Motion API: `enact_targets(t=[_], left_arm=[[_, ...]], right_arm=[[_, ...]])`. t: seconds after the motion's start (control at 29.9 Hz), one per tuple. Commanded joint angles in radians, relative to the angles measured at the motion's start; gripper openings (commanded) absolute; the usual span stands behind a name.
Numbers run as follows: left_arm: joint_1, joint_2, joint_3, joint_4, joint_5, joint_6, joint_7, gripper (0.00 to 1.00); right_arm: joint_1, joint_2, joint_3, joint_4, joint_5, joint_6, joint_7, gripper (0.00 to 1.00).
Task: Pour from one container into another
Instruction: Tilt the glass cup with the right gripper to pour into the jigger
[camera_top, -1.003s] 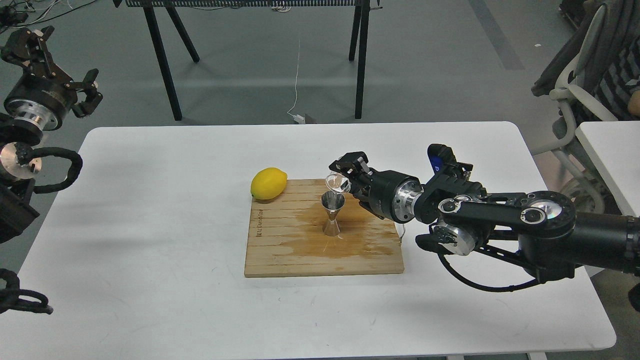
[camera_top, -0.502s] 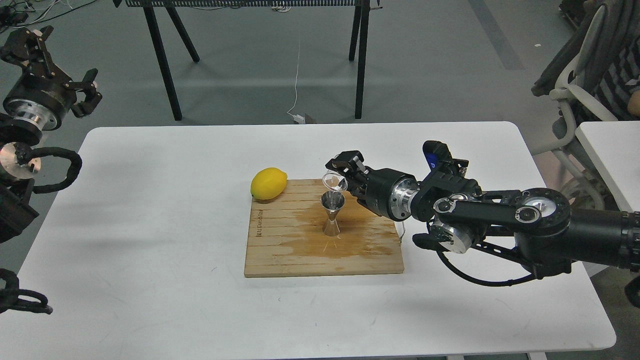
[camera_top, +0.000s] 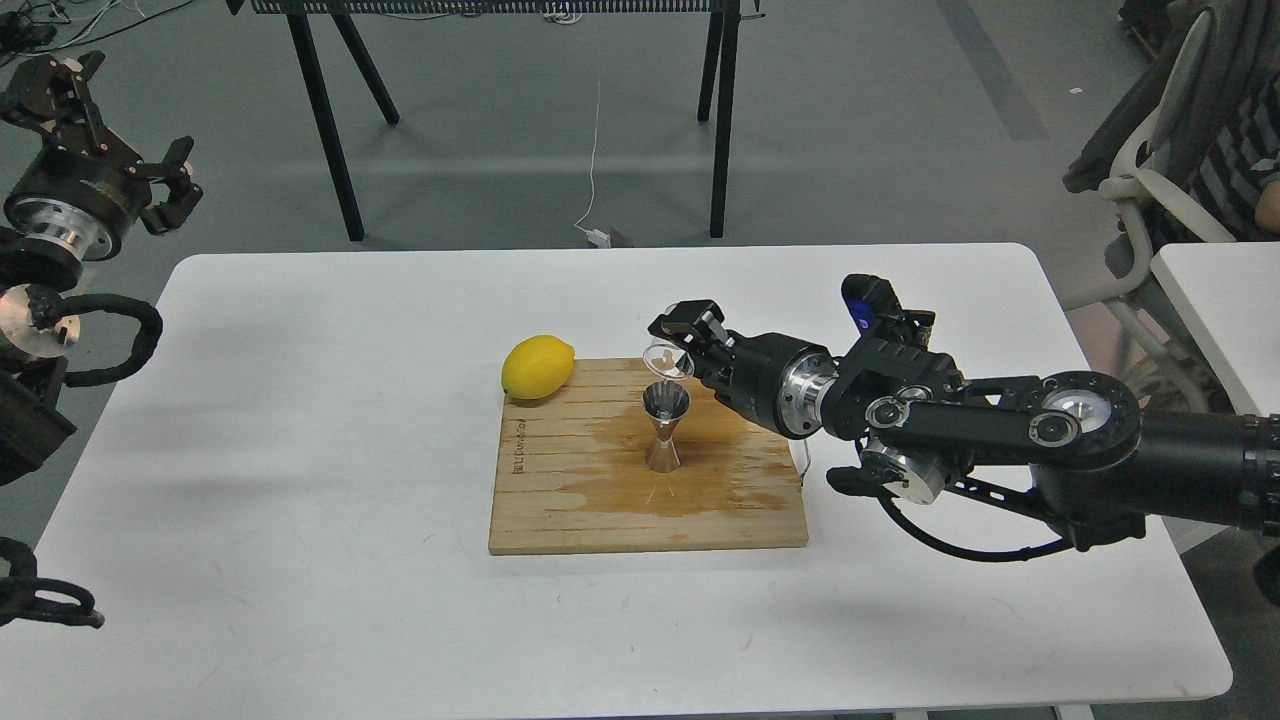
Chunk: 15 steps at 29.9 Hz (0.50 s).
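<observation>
White table (camera_top: 300, 450), right pincer (camera_top: 672, 345) gripping tilted glass cup (camera_top: 667, 359) above jigger (camera_top: 664, 427)

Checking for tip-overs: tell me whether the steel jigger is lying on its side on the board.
No, the steel jigger stands upright on the wet wooden board, below the glass cup.

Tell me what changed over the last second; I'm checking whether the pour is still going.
The right gripper, shut on the glass cup, drew slightly left and up, carrying the tilted cup a little farther above the jigger. The left gripper barely shifted. Jigger, lemon and the wet board stayed put.
</observation>
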Motion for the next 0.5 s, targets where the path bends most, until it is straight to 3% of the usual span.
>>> enact_targets(t=[0.0,0.47], left_arm=[[0.0,0.007,0.0,0.0,0.0,0.0,0.0,1.0],[0.0,0.008,0.0,0.0,0.0,0.0,0.0,1.0]], right_arm=[[0.004,0.001,-0.018,0.001,-0.011,0.0,0.001,0.3],[0.012,0.0,-0.043,0.002,-0.043,0.001,0.006,0.3]])
